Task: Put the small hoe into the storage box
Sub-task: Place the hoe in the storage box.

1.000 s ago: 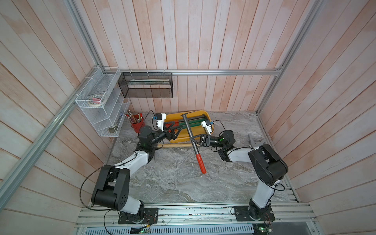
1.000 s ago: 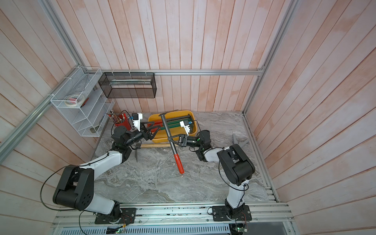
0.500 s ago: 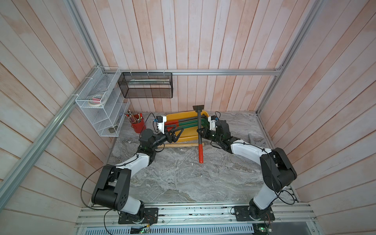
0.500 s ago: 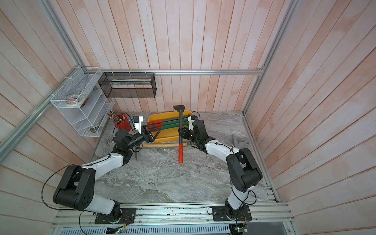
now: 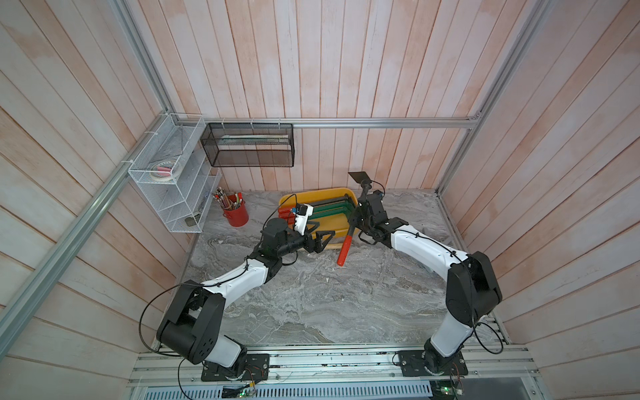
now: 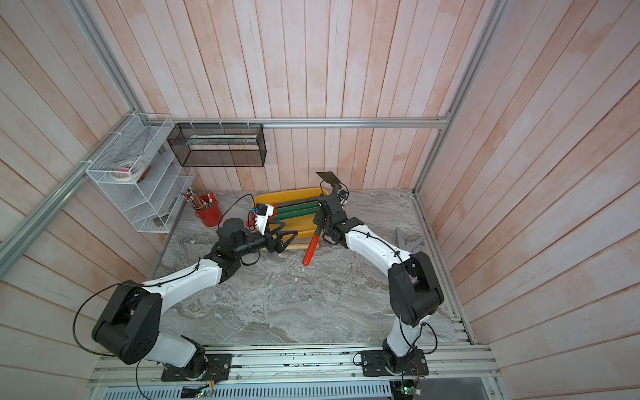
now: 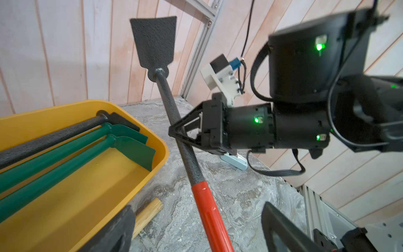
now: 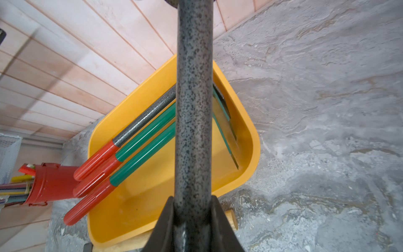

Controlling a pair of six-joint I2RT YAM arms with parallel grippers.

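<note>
right gripper [image 7: 174, 133] is clamping the hoe [image 7: 167, 96] mid-shaft, blade up, just right of the yellow box [image 7: 162, 150]; left gripper [image 5: 323, 230] is hanging open.

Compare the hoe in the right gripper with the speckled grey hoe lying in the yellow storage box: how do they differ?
Pose: the gripped hoe stands steeply tilted, blade up; the boxed grey hoe lies flat in the storage box.
Hold: the right gripper clamps the gripped hoe's shaft; nothing holds the boxed grey hoe.
Both have speckled grey shafts and red grips.
</note>
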